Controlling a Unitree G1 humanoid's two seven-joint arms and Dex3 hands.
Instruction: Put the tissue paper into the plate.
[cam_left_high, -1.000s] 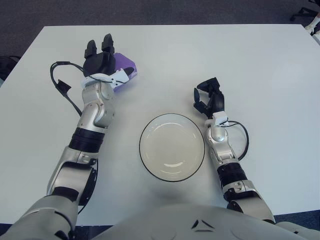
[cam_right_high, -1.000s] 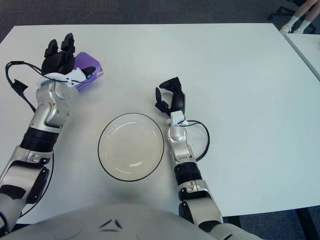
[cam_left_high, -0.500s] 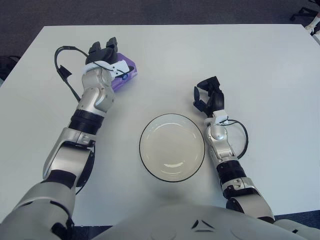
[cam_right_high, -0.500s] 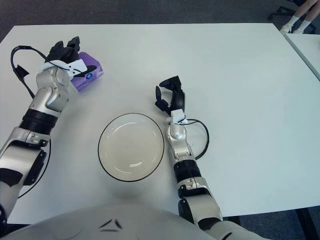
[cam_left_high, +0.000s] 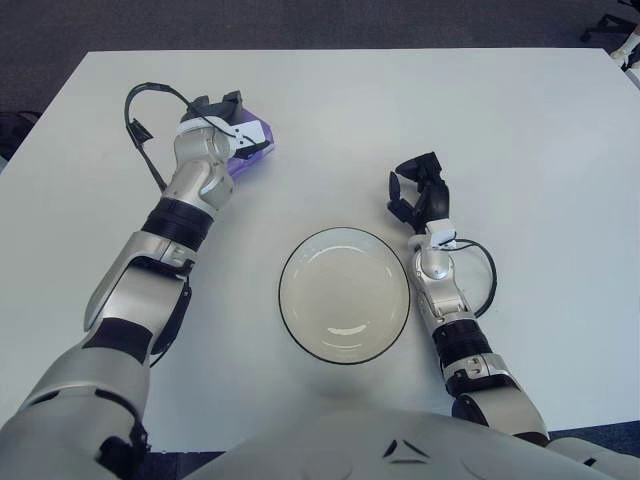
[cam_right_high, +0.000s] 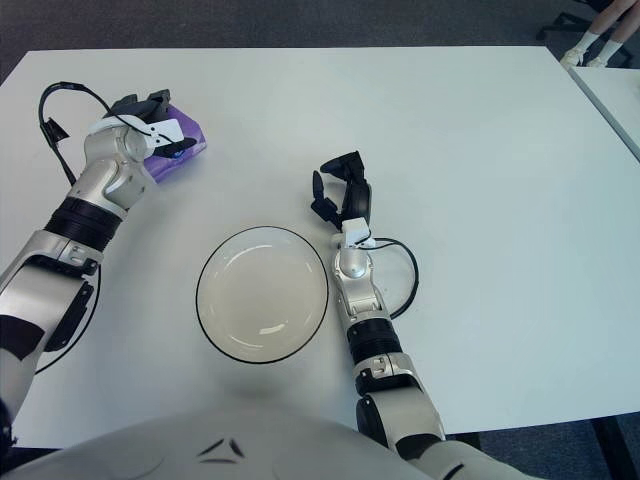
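Observation:
A purple tissue pack (cam_left_high: 256, 141) lies on the white table (cam_left_high: 330, 110) at the far left. My left hand (cam_left_high: 224, 108) is tipped down over the pack's near-left side and covers part of it. The pack rests on the table. A round plate with a dark rim (cam_left_high: 283, 292) sits at the near centre, with nothing in it. My right hand (cam_left_high: 416, 192) is held above the table just right of the plate, fingers relaxed and holding nothing.
A black cable (cam_left_high: 137, 105) loops out from my left wrist, and another (cam_left_high: 488, 272) from my right forearm. The table's far edge and a dark floor lie beyond. A second table's corner (cam_right_high: 610, 85) shows at the right.
My left hand has moved forward and tipped down onto the tissue pack, and the forearm has stretched out. The pack, the plate and the right hand have not moved.

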